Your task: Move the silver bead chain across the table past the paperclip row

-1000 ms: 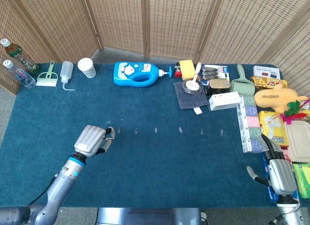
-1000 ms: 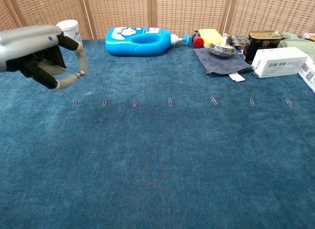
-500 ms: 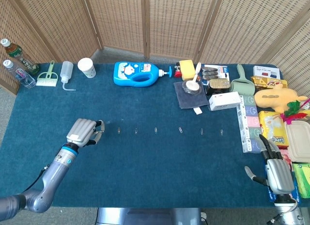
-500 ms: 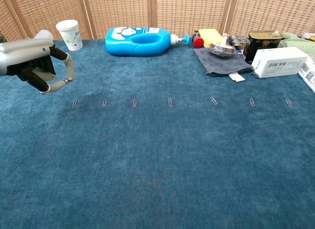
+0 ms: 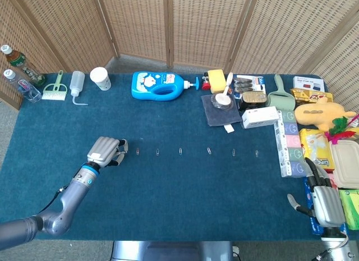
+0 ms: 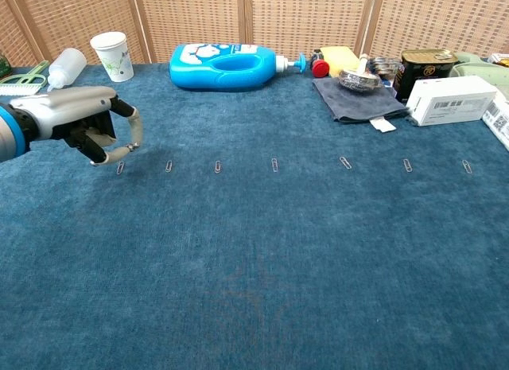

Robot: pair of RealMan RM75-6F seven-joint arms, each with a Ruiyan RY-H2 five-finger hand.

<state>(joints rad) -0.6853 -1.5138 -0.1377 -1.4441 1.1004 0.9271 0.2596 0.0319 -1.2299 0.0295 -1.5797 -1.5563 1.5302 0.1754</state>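
The left hand (image 6: 91,131), fingers curled with the silver bead chain visible in them, has swung back to the left end of the paperclip row (image 6: 274,164).

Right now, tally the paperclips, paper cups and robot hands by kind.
Paperclips: 7
Paper cups: 1
Hands, left and right: 2
Total: 10
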